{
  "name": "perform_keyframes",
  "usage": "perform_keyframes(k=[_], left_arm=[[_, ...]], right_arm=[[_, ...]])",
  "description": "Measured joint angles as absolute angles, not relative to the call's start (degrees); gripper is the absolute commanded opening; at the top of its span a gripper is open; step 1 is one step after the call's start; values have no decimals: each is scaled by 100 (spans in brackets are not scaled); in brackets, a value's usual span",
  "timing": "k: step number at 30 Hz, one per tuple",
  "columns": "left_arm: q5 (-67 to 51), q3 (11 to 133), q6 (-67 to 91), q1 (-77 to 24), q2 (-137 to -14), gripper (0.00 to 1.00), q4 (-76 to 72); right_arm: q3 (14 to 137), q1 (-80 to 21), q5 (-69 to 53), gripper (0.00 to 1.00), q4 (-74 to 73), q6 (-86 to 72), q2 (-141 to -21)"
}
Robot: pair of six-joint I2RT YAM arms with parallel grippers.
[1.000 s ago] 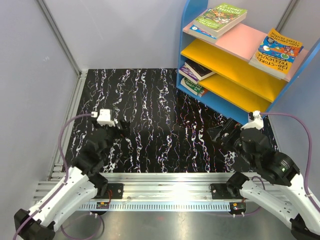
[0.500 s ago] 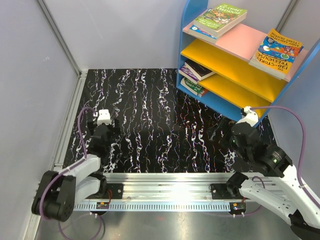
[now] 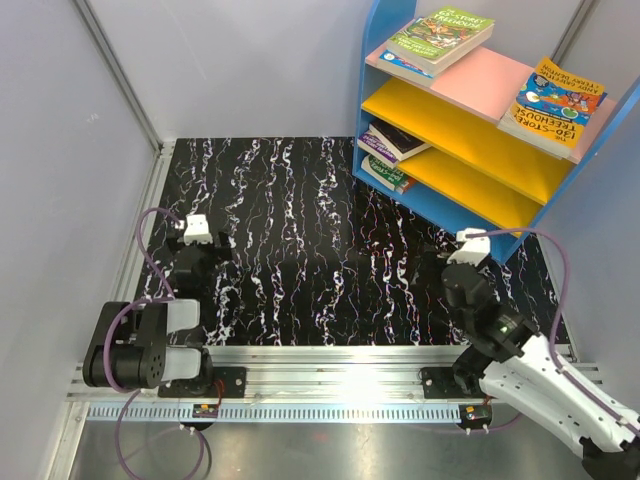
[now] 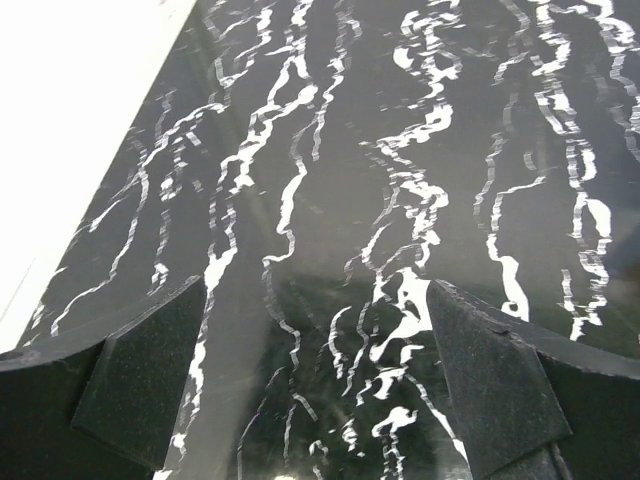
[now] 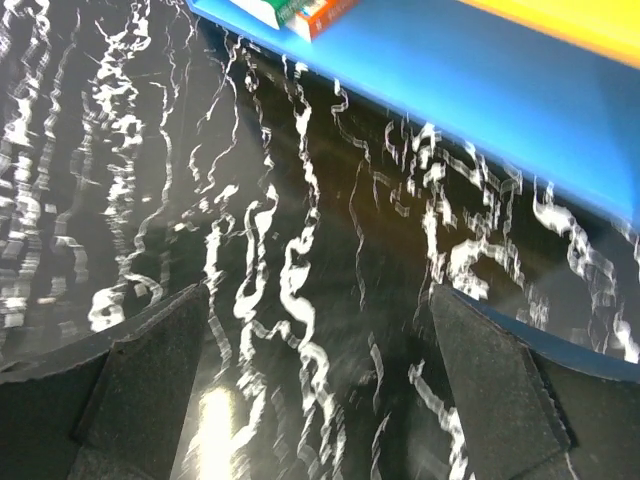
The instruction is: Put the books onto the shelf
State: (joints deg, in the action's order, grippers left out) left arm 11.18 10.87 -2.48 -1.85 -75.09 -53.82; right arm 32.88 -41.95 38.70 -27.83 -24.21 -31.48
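Observation:
The shelf (image 3: 470,120) stands at the back right, blue-framed with a pink top board and yellow lower boards. Books lie on it: a green stack (image 3: 440,38) and an orange and blue stack (image 3: 557,98) on the pink board, and more books (image 3: 388,150) at the left end of the lower boards. My left gripper (image 3: 200,258) is low over the black marbled table at the near left, open and empty (image 4: 320,340). My right gripper (image 3: 437,268) is open and empty (image 5: 320,340) just in front of the shelf's blue base (image 5: 480,80), with book ends (image 5: 300,12) showing above it.
The black, white-veined tabletop (image 3: 300,230) is ringed by grey walls and a metal rail (image 3: 140,240) on the left. The shelf's blue foot (image 3: 500,240) stands close to my right wrist. Purple cables loop by both arms.
The left arm's elbow has drawn in. The left gripper has slid left and back, and the right gripper has moved lower. Both stayed open.

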Motion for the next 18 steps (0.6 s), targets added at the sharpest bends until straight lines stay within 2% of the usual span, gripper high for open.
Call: perform_keyframes(k=[3, 7, 10, 14, 18], left_arm=[[854, 1100, -167, -58, -7557, 99, -5406], [657, 1100, -104, 93, -7583, 99, -5408], [598, 1100, -95, 104, -7585, 99, -5411], [548, 1100, -82, 104, -7585, 99, -5413], [517, 1100, -78, 104, -7585, 99, -5411]], right_arm=[[2740, -4195, 3889, 100, -1852, -1625, -3277], [2320, -4064, 3988, 100, -489, -515, -4185], [1988, -3240, 3588, 100, 480, -121, -4904], [1640, -1466, 2917, 100, 2049, -134, -5959], [1629, -910, 2523, 100, 3479, -305, -7201]])
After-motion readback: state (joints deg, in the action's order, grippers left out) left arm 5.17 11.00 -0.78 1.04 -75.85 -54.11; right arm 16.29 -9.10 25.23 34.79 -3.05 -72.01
